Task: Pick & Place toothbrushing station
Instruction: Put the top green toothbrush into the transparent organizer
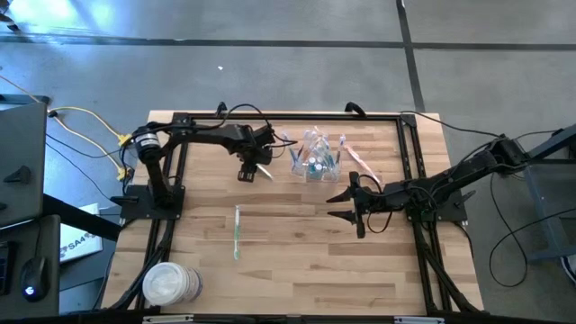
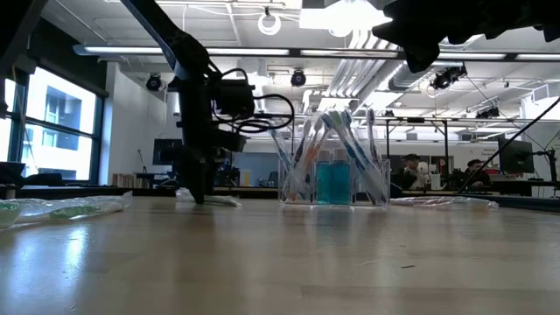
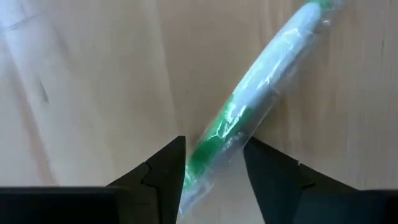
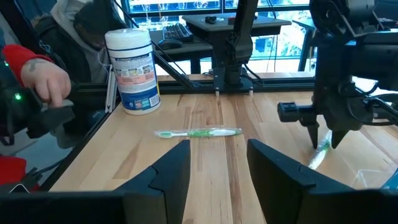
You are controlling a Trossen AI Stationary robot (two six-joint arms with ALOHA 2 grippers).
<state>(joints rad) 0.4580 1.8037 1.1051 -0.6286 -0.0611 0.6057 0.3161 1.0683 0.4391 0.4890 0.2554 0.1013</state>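
A clear plastic cup holding several toothbrushes and two small bottles of blue liquid stands at the table's far middle; it also shows in the low view. My left gripper points down at the table just left of the cup. It is open, with one finger on either side of a wrapped green-and-white toothbrush that lies flat on the wood. My right gripper is open and empty, held above the table near the cup's right. Another wrapped green toothbrush lies flat toward the near left.
A white round canister stands at the near left corner. A wrapped pink toothbrush lies right of the cup. A person's hand shows beyond the table's near edge. Bare wood lies in the near middle.
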